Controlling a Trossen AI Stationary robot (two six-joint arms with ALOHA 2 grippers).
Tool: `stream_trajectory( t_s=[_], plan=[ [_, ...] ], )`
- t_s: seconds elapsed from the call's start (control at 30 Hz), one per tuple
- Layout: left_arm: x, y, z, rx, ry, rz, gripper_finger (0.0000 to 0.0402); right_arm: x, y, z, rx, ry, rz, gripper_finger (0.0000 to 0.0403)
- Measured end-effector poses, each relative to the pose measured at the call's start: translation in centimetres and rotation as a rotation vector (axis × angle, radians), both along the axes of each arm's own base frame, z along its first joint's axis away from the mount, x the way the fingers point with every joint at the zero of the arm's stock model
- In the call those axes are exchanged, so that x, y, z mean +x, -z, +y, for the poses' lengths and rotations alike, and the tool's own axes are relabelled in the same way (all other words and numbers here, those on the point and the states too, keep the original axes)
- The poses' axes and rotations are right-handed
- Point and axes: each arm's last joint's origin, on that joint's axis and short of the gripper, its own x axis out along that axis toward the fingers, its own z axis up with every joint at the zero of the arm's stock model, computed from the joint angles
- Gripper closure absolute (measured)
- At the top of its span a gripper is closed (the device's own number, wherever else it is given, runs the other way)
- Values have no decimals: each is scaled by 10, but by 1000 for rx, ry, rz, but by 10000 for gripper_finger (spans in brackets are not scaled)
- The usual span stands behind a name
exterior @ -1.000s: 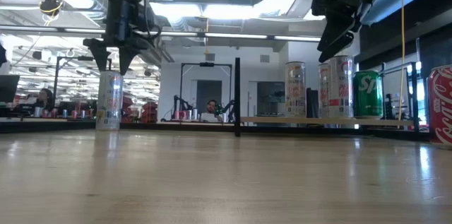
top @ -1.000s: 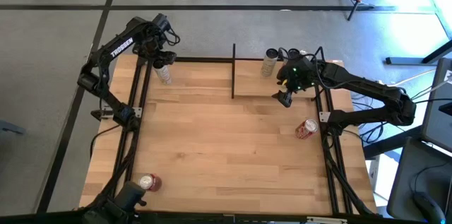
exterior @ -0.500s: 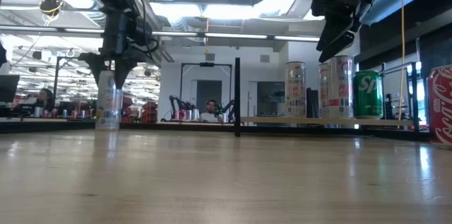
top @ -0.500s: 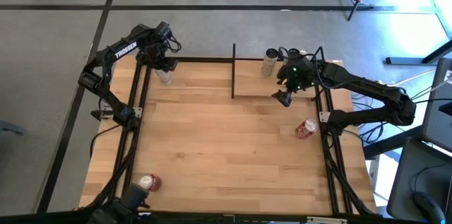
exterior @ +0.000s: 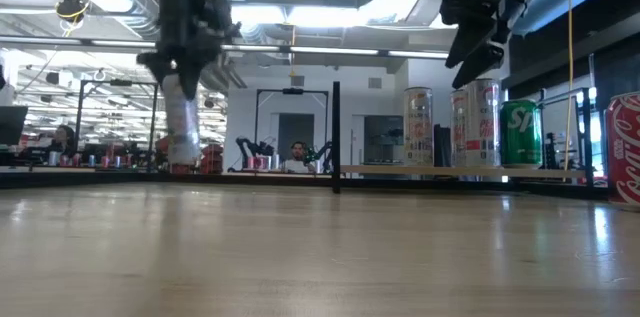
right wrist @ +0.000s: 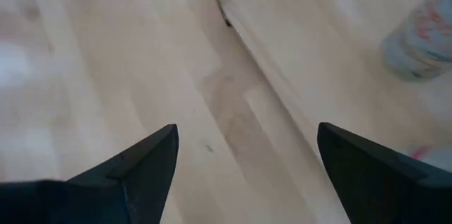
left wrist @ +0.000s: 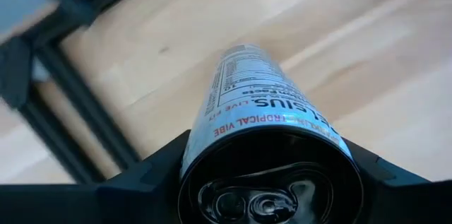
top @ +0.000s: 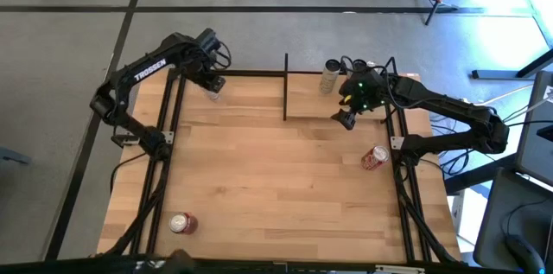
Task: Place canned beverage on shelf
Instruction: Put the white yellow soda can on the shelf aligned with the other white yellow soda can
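My left gripper (top: 212, 84) is shut on a slim white can (exterior: 182, 127) over the table's far left corner; the can also shows in the left wrist view (left wrist: 258, 114). The shelf (top: 315, 105), a light-wood board with black posts, stands at the far right. It bears three tall pale cans (exterior: 418, 127) (exterior: 475, 122) and a green can (exterior: 520, 132), all on their bases. My right gripper (top: 346, 118) hangs open and empty above the shelf's front edge, and shows in the low view (exterior: 472, 52) and in its own wrist view (right wrist: 244, 153). My left gripper pinches the white can's upper end (left wrist: 212, 146) between its two fingers (left wrist: 152, 178), just below the top rim. The fingers come from above and point down. The can hangs about upright below them, its base (exterior: 182, 162) lifted clear of the table.
A red can (top: 375, 157) stands upright on the table near the right edge, and shows in the low view (exterior: 625, 152). Another red can (top: 182, 222) stands near the front left corner. A tall black post (top: 286, 84) marks the shelf's left end.
My left gripper has come down over the white can, taken hold of its top and lifted it clear of the table. It has carried the can a little toward the table's right edge, still about upright.
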Motion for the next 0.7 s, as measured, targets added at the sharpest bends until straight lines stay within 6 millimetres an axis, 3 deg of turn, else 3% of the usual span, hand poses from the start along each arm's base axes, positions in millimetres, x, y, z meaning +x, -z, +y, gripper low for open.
stream_trajectory(
  t_s=[0.23, 0.43, 0.57, 0.7],
  plan=[
    [43, -35, -47, 49, 261, -135, 169, 18, -7, 21, 15, -45, -115, 79],
    [83, -45, -103, 50, 486, -250, 169, 33, -8, 52, -17, -128, -148, 79],
    [105, -46, -144, 52, 533, -326, 169, 36, 6, 74, -27, -206, -131, 94],
    [128, -36, -181, 31, 533, -358, 169, 34, 30, 95, -16, -285, -90, 138]
  ],
)
